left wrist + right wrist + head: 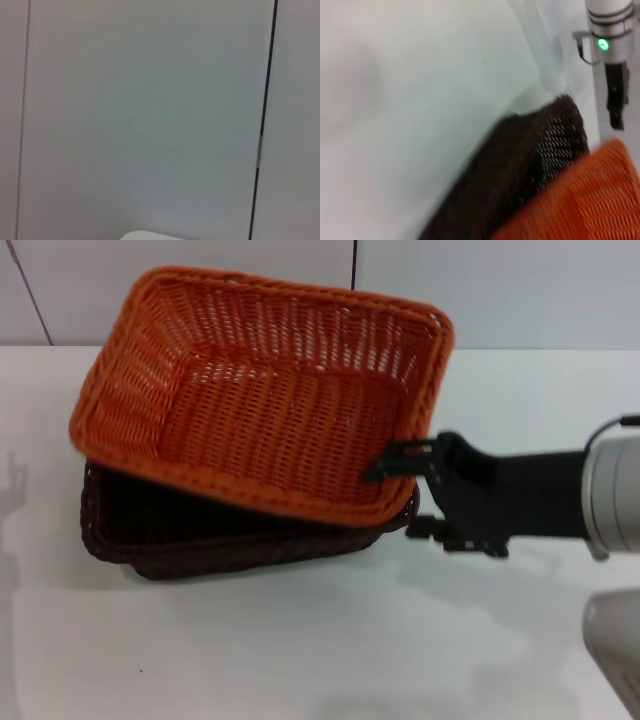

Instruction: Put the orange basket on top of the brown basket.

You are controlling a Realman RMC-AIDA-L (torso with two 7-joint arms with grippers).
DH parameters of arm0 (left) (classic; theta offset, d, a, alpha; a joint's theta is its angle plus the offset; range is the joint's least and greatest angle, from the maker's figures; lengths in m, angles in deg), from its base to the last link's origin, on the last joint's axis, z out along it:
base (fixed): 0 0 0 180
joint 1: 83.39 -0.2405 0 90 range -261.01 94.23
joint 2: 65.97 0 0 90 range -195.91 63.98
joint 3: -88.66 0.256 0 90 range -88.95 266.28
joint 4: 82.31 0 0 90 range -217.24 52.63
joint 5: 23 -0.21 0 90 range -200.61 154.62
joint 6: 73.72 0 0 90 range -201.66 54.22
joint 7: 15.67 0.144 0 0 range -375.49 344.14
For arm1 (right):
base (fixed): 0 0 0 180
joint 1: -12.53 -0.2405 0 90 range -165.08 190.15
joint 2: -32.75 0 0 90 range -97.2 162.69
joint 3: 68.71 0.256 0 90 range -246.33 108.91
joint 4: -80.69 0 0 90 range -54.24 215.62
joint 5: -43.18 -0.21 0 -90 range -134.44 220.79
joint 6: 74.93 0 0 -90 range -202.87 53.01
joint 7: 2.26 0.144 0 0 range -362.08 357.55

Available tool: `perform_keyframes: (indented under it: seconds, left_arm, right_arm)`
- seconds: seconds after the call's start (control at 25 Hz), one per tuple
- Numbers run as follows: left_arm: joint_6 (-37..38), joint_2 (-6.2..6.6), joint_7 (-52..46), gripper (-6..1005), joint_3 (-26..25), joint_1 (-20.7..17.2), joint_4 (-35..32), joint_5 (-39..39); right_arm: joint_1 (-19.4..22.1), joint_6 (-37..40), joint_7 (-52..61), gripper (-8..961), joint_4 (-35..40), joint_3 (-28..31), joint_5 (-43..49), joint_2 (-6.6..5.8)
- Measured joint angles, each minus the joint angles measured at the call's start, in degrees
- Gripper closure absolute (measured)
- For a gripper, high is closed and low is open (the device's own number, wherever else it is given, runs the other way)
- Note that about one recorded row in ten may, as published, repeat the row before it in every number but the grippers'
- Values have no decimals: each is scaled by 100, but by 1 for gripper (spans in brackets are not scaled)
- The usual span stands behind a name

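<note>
this looks like a bare test lab to me. i work over a plain white tabletop (pixel 300 640) set against a pale panelled wall (pixel 500 290) with thin dark seams. my other arm (pixel 607 30), with a green status light, hangs by that wall.

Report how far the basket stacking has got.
Mostly done: the orange basket is already over the brown basket, tilted and skewed rather than nested square. In hand: the right gripper is letting go of its near right rim. Left: move the right gripper away. The left gripper hangs idle, off to the side.
</note>
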Motion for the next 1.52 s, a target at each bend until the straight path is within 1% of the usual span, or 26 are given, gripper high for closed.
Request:
perform_keyframes:
  seconds: [0.08,0.16,0.2,0.28,0.36,0.4,0.44,0.48,0.52,0.56,0.6,0.64,0.68,0.76,0.8,0.84,0.92,1.08,1.24,1.36,1.44,1.52]
  left_arm:
    - [0,2,0,202,12,-1,0,-1]
    - [4,7,0,202,38,-1,-27,-4]
    - [20,11,0,202,40,1,-45,-4]
    - [31,10,0,202,42,-3,-42,-4]
    - [49,6,0,202,46,-35,-5,-3]
    - [79,2,0,202,47,-79,20,-4]
    - [79,2,0,202,47,-79,20,-4]
    - [121,1,0,202,48,-103,30,-3]
    - [180,-2,0,202,52,-138,44,-3]
    - [256,-4,0,202,55,-167,61,-3]
    - [378,-8,0,202,84,-207,82,0]
    - [378,-8,0,202,84,-207,82,0]
    - [431,-6,0,202,102,-223,89,10]
    - [552,-2,0,202,119,-266,116,34]
    - [645,-1,0,202,102,-301,131,39]
    - [645,-1,0,202,102,-301,131,39]
    - [695,13,0,202,74,-313,117,42]
    - [785,31,0,202,67,-303,86,17]
    - [1030,33,0,202,136,-319,86,-13]
    - [1063,39,0,202,261,-325,46,-22]
    - [1081,46,0,202,319,-310,-64,-24]
    - [1106,46,-1,202,326,-287,-159,-25]
  right_arm:
    - [158,214,1,236,175,4,-12,67]
    - [275,306,-4,236,265,-87,-57,125]
    - [305,251,-4,237,264,-154,-85,149]
    - [375,-164,60,237,199,-285,-227,213]
    - [375,-1090,409,237,-100,-392,-408,325]
    - [307,-2395,953,237,-570,-469,-593,454]
    - [307,-2395,953,237,-570,-469,-593,454]
    - [277,-3370,1326,237,-898,-490,-774,555]
    - [275,-4187,1634,237,-1157,-473,-985,661]
    - [286,-4909,1911,237,-1419,-424,-1215,788]
    - [386,-6239,2492,237,-2018,-221,-1788,1122]
    - [386,-6239,2492,237,-2018,-221,-1788,1122]
    - [454,-6786,2772,236,-2272,-131,-2061,1259]
    - [602,-7565,3423,236,-2734,-17,-2406,1395]
    - [701,-8317,4357,236,-3322,42,-2636,1425]
    - [701,-8317,4357,236,-3322,42,-2636,1425]
    - [743,-8960,5247,236,-3896,71,-2716,1422]
    - [785,-10308,7099,236,-5174,36,-2699,1427]
    - [654,-11517,8630,236,-6533,-254,-2683,1426]
    - [554,-12183,9392,237,-7327,-488,-2677,1424]
    - [533,-12518,9650,237,-7606,-651,-2681,1431]
    - [530,-12657,9704,237,-7700,-768,-2695,1438]
